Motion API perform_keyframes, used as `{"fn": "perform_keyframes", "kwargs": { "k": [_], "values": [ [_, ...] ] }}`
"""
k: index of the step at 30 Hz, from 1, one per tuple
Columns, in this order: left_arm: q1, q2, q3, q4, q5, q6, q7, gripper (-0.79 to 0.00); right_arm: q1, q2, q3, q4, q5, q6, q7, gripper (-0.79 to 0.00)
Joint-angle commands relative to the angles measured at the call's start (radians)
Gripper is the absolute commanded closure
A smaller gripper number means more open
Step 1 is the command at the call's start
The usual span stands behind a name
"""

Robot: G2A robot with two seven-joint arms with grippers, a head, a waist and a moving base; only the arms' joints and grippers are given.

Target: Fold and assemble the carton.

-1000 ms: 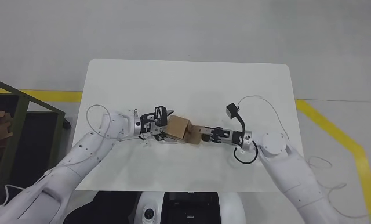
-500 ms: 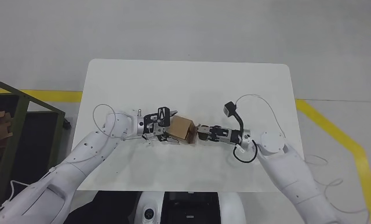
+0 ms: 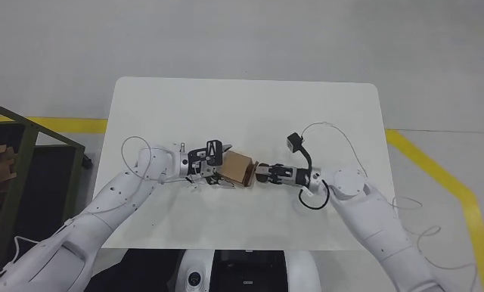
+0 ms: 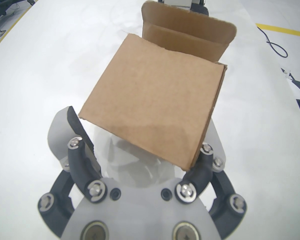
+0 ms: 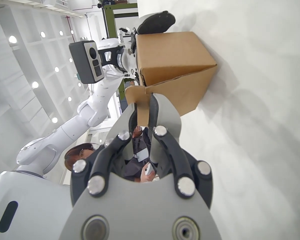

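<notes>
While the left end effector (image 4: 139, 136) straddled the carton (image 3: 238, 168), still open, at the end nearest to it, with one finger toward each side wall, the right end effector (image 5: 142, 106) was clenched on the end flap (image 4: 187, 39), which stood up at the opposite, open end. The step in hand seemed to be the closing of this end. To do it well, I think the right arm should turn the flap about its own crease, in an arc toward the opening. It should not pull the flap straight away, because a pull could drag the light carton out from between the other fingers. The left side should only hold the body square and steady, without squeezing so hard that the thin walls bow inward. The rounded edge of the flap probably has to slip inside the wall, so a slow approach would help.

The carton lay about the middle of the white tabletop (image 3: 249, 103), a little nearer its near edge. The surface looked smooth, so the cardboard could slide easily. Around it was a grey floor with a yellow line (image 3: 427, 156), and a dark green frame (image 3: 23, 152) stood beyond the left edge.
</notes>
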Motion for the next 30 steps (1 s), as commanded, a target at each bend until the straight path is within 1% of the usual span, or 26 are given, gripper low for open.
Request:
{"fn": "perform_keyframes", "kwargs": {
  "k": [1, 17, 30],
  "values": [
    [0.002, 0.000, -0.002, -0.003, 0.001, -0.001, -0.001, -0.785, 0.000, 0.000, -0.001, -0.002, -0.012, 0.009, -0.007, -0.095],
    [0.011, -0.002, -0.012, -0.013, 0.006, -0.007, -0.005, -0.785, -0.010, 0.004, 0.001, -0.014, -0.071, 0.056, -0.036, -0.083],
    [0.018, -0.003, -0.020, -0.025, 0.012, -0.007, -0.010, -0.785, 0.000, 0.000, -0.017, -0.032, -0.097, 0.074, -0.041, -0.077]
  ]
}}
